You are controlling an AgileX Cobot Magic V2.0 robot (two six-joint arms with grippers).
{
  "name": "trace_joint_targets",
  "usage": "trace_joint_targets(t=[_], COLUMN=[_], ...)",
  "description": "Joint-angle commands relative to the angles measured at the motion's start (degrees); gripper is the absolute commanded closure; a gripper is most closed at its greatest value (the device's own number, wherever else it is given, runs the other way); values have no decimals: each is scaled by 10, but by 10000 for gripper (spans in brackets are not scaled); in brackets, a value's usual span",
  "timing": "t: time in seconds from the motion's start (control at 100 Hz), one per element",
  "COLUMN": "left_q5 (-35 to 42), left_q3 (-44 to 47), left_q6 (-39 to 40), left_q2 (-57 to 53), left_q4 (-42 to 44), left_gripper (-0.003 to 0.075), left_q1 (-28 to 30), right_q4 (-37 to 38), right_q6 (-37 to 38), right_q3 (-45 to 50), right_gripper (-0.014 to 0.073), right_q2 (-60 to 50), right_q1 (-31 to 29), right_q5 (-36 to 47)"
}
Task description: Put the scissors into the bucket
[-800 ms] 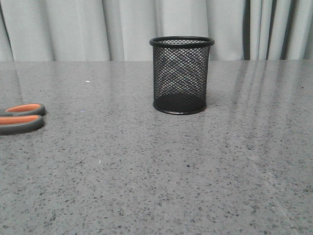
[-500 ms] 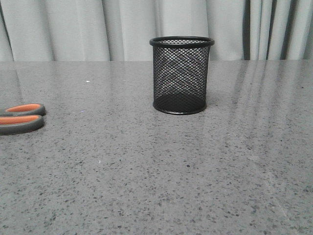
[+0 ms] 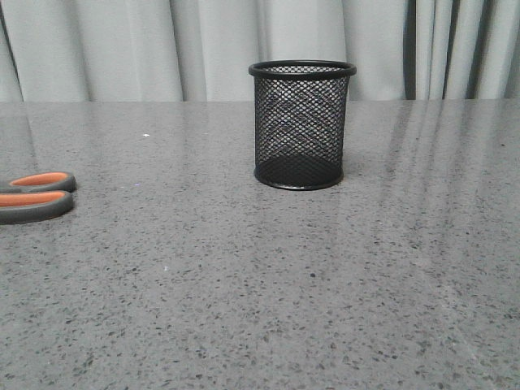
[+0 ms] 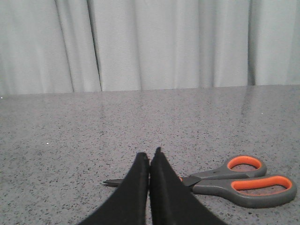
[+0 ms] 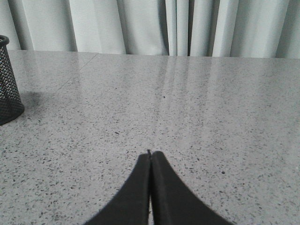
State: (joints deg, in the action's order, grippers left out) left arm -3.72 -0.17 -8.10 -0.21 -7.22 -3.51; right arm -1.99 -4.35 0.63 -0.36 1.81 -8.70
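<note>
though pressed closed, both hands point(image 4: 149, 159) point(image 5: 150, 157) empty

— Table point(image 3: 244, 309): speckled grey stone finish, smooth, faintly glossy. Bucket point(image 3: 301, 126): black wire mesh, solid rim.
— Scissors point(image 4: 234, 178): matt grey handles, orange-lined loops, dark blades. Curtain point(image 3: 122, 49): pale cloth, matt. Left fingers point(image 4: 164, 197): matt black.

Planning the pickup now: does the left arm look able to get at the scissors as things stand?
Probably yes. The scissors lie flat on the bare table just past the left gripper, with nothing between them. Its jaws are shut, though, so they would have to open first.
</note>
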Motion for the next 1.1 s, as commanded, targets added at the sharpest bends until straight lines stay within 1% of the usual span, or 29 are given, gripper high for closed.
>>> trace_joint_targets(t=[0.0, 0.53, 0.67, 0.79, 0.93, 0.98, 1.09], left_q5=[41, 41, 42, 43, 44, 44, 45], left_q3=[17, 17, 17, 16, 16, 16, 16], left_q6=[5, 5, 5, 5, 5, 5, 5], left_q2=[-14, -14, -14, -14, -14, -14, -14], left_q4=[-6, -6, -6, -6, -23, -55, -187], left_gripper=[741, 741, 741, 741, 741, 741, 741], left_q1=[1, 1, 1, 1, 1, 1, 1], right_q4=[5, 4, -13, -66, -167, -200, -249], right_q6=[0, 0, 0, 0, 0, 0, 0], right_q3=[10, 10, 10, 10, 10, 10, 10], right_gripper=[648, 648, 648, 648, 648, 648, 648], right_q2=[-15, -15, -15, -15, -15, -15, -15], right_q1=[-3, -3, -3, -3, -3, -3, -3], right_q5=[41, 48, 53, 55, 67, 69, 90])
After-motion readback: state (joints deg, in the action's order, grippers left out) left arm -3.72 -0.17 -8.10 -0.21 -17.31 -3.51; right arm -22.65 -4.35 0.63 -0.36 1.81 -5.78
